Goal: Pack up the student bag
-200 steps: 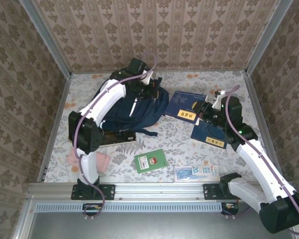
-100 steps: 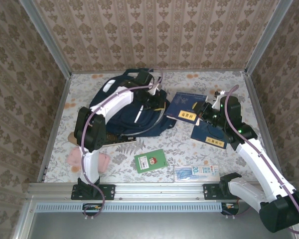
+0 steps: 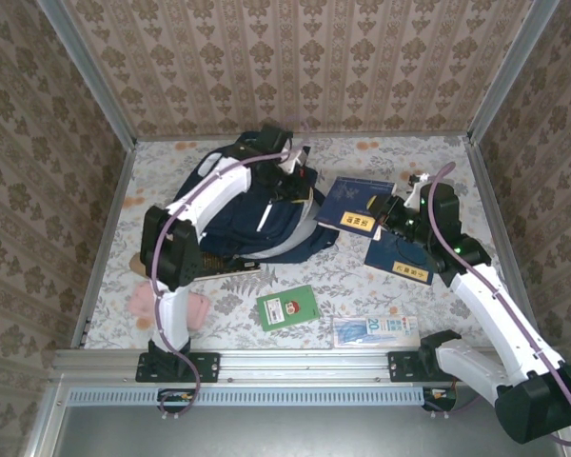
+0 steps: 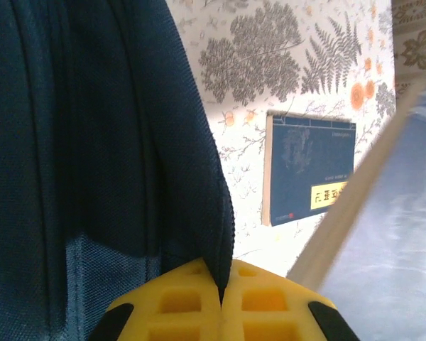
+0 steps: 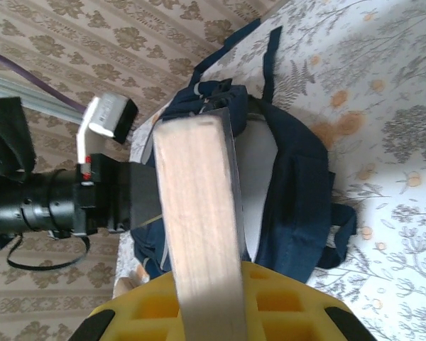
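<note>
Floral counter (image 3: 362,152) within papered walls is carrying the student bag (image 3: 252,214), with a blue book (image 3: 354,203) just right of the bag; left tool (image 4: 222,302) is pinching the bag's opening edge, right tool (image 3: 390,215) is clamping that book; loading seemingly proceeding, next needing the book slid inside.

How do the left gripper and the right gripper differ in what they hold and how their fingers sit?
The left gripper pinches the fabric edge of the student bag; the right gripper clamps a book across its covers. The left gripper's fingers nearly touch; the right gripper's are spread by the book's thickness. Both are shut on something, with yellow fingers.
</note>
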`<state>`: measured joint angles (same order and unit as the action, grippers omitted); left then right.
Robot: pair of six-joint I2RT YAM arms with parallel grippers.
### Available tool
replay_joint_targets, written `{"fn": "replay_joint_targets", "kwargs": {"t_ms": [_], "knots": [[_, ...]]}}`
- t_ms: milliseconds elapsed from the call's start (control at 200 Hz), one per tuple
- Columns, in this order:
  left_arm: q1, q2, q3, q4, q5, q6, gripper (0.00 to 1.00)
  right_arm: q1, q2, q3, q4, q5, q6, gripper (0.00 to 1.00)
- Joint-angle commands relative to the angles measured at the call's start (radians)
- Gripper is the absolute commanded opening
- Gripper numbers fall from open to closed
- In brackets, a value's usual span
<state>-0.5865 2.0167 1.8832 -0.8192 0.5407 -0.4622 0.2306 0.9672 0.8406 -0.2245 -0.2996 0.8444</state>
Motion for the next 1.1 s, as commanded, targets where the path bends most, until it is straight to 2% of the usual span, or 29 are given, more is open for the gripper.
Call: {"fn": "replay_joint_targets", "kwargs": {"t_ms": [0,265,525,720,845,870,1000,1095], "knots": [[0.014,-0.109,0.130,-0.142,-0.046,0.099,0.00,0.012,0.035,-0.001,0.127,-0.088,0.062,0.00],[0.056,-0.159,0.272,-0.269,-0.044,0.161,0.00,0.097,0.194,0.078,0.208,-0.092,0.108,0.00],[0.100,-0.210,0.242,-0.235,0.005,0.143,0.00,0.207,0.416,0.184,0.383,-0.053,0.230,0.00],[0.122,-0.222,0.244,-0.217,0.022,0.121,0.00,0.284,0.652,0.317,0.457,0.005,0.316,0.00],[0.123,-0.239,0.239,-0.210,0.028,0.110,0.00,0.319,0.805,0.425,0.409,0.044,0.343,0.00],[0.152,-0.244,0.238,-0.205,0.033,0.107,0.00,0.324,0.831,0.446,0.393,0.056,0.346,0.00],[0.173,-0.262,0.227,-0.186,0.054,0.090,0.00,0.363,0.947,0.533,0.341,0.130,0.371,0.00],[0.182,-0.264,0.225,-0.171,0.072,0.076,0.00,0.393,1.040,0.642,0.287,0.141,0.391,0.09]]}}
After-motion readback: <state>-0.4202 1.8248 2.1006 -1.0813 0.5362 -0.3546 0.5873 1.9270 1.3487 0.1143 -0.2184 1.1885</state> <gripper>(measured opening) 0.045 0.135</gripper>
